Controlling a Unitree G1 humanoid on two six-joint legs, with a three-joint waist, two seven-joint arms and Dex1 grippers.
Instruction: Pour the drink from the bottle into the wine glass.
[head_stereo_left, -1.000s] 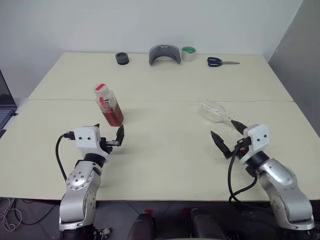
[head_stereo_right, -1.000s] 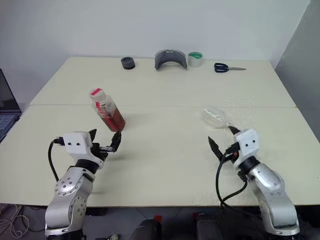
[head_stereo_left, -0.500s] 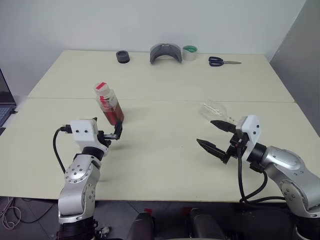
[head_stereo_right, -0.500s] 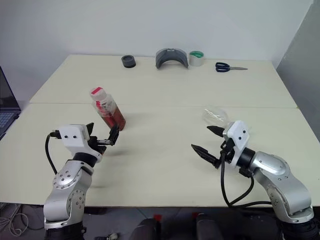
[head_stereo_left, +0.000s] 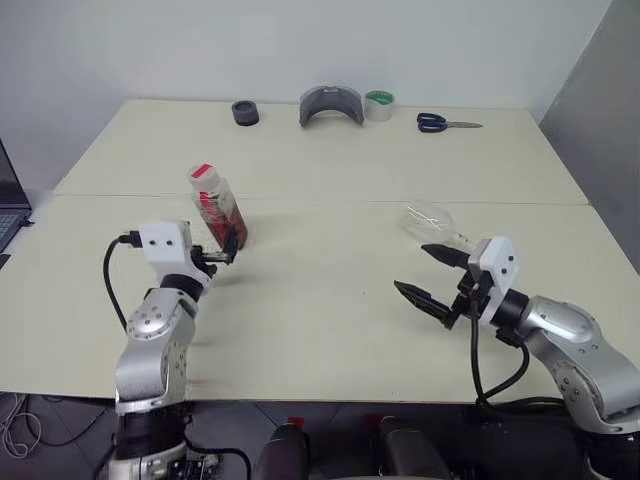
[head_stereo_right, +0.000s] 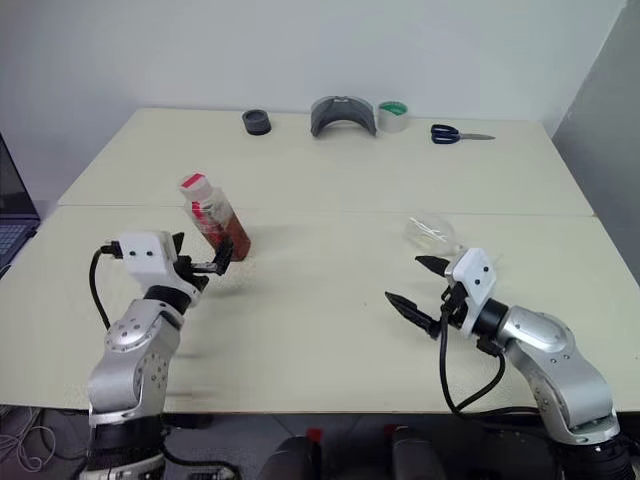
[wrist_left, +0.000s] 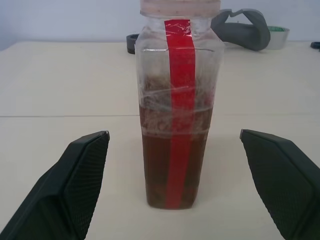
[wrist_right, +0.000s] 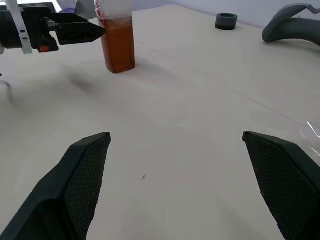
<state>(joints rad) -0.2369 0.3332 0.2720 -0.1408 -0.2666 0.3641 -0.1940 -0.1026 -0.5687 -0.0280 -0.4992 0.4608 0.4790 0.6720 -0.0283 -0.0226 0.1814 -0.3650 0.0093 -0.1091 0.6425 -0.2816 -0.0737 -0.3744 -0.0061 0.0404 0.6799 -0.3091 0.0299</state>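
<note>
The bottle (head_stereo_left: 217, 207) stands upright on the left half of the table, capped in red and white, with a red label strip. The reddish-brown drink (wrist_left: 175, 165) fills its lower half. My left gripper (head_stereo_left: 218, 250) is open and level, its fingertips (wrist_left: 95, 145) just short of the bottle's sides and not touching it. The wine glass (head_stereo_left: 428, 222) lies on its side on the right half of the table. My right gripper (head_stereo_left: 412, 266) hangs open and empty just in front of the glass, pointing left across the table.
Along the far edge of the table (head_stereo_left: 320, 320) lie a black ring (head_stereo_left: 244, 113), a grey curved piece (head_stereo_left: 329, 105), a tape roll (head_stereo_left: 377, 105) and scissors (head_stereo_left: 445, 124). A laptop (head_stereo_left: 8, 205) shows beyond the left edge.
My left gripper has pushed forward up to the bottle. My right gripper has swung round from pointing ahead to pointing left. The bottle and the glass have stayed put.
</note>
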